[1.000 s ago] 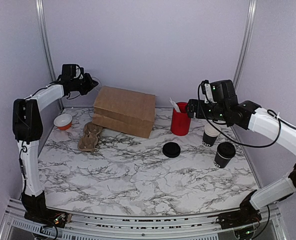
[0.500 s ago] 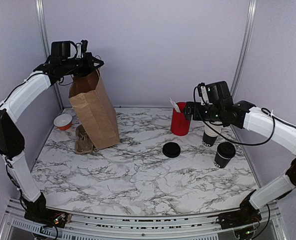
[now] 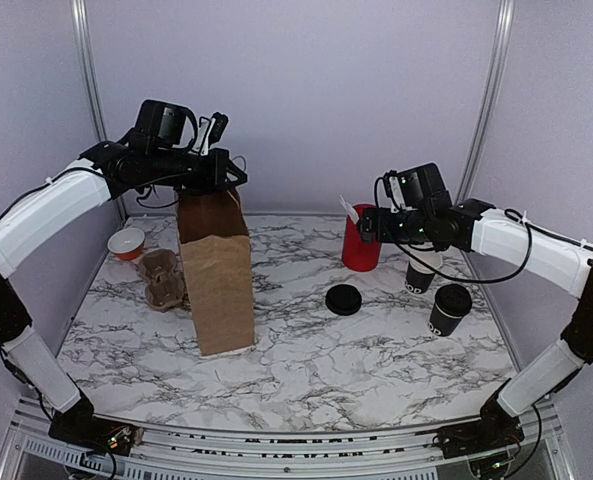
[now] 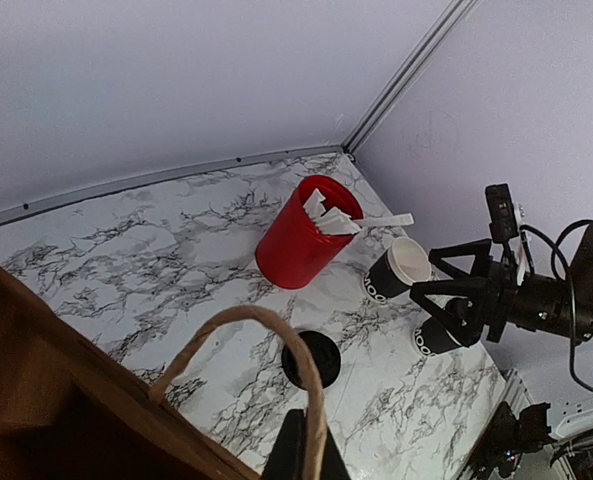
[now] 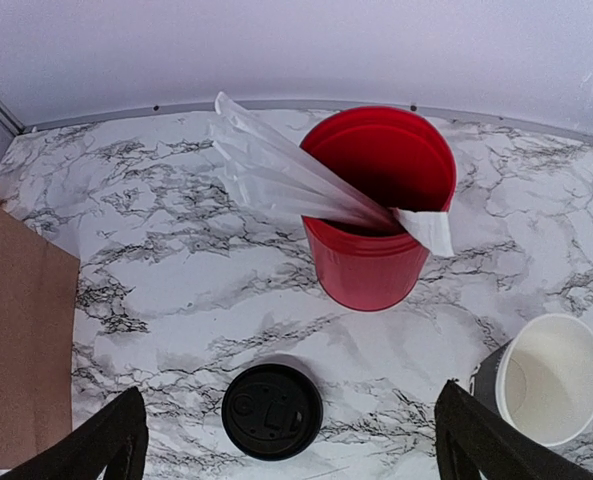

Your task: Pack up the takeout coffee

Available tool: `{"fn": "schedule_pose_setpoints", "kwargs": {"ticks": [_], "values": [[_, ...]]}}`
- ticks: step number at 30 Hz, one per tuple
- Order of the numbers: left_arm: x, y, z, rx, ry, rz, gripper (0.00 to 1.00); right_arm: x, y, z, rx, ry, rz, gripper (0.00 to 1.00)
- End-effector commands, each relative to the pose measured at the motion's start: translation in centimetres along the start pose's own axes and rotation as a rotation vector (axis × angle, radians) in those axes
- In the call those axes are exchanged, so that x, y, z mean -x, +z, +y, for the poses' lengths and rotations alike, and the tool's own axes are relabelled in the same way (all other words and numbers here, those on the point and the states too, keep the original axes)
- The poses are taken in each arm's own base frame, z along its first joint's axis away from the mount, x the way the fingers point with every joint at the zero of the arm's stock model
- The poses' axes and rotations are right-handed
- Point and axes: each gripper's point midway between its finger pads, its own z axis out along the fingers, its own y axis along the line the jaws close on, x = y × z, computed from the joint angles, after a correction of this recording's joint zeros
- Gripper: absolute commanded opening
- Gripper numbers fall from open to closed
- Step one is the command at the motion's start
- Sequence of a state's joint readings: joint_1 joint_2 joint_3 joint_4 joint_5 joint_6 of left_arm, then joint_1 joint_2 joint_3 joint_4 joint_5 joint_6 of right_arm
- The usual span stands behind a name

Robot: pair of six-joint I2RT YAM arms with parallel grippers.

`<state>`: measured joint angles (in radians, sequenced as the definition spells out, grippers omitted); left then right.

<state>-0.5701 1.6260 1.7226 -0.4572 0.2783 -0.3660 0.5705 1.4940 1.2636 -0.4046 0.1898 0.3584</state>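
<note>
The left gripper (image 3: pixel 219 183), clamped on the handle (image 4: pixel 238 318), holds the paper bag (image 3: pixel 216 270) upright. The right gripper (image 3: pixel 369 226) hangs with jaws apart, empty. The takeout coffee (image 3: pixel 422 268), far right, is not yet packed.

The worktop (image 3: pixel 306 365) has a white marble pattern with dark grey veins. Behind it stands the back wall (image 3: pixel 296 90), plain and of a pale lilac colour. The left wall (image 3: pixel 21 90) and the right wall (image 3: pixel 566 110) have the same colour. In each back corner a slim metal post runs upward: the left post (image 3: pixel 86 80) and the right post (image 3: pixel 493 80). A thin metal strip (image 5: pixel 276 103) lies where the worktop meets the back wall. Along the near edge there is a ribbed metal rail (image 3: pixel 296 452). The light is soft and even, and the shadows on the marble are weak.
</note>
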Motion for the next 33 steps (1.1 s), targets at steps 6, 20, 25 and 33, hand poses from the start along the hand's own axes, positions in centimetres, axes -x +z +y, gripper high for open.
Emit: {"fn": "schedule_pose_setpoints", "kwargs": {"ticks": [6,20,25,33], "values": [[-1.5,-0.4,-4.4,-0.030,0.085,0.011,0.00,1.7,-0.5,1.3,0.034,0.002,-0.037,0.96],[-2.4,-1.3,-8.5,-0.098,0.140,-0.002,0.05,1.6,-0.1,1.5,0.035,-0.001,-0.032,0.96],[-2.0,-1.9,-8.8,-0.099,0.146,-0.019,0.22,1.6,0.1,1.5,0.036,-0.002,-0.027,0.96],[-0.5,-3.7,-8.3,-0.047,0.179,-0.084,0.62,1.6,0.1,1.5,0.034,-0.005,-0.030,0.97]]}}
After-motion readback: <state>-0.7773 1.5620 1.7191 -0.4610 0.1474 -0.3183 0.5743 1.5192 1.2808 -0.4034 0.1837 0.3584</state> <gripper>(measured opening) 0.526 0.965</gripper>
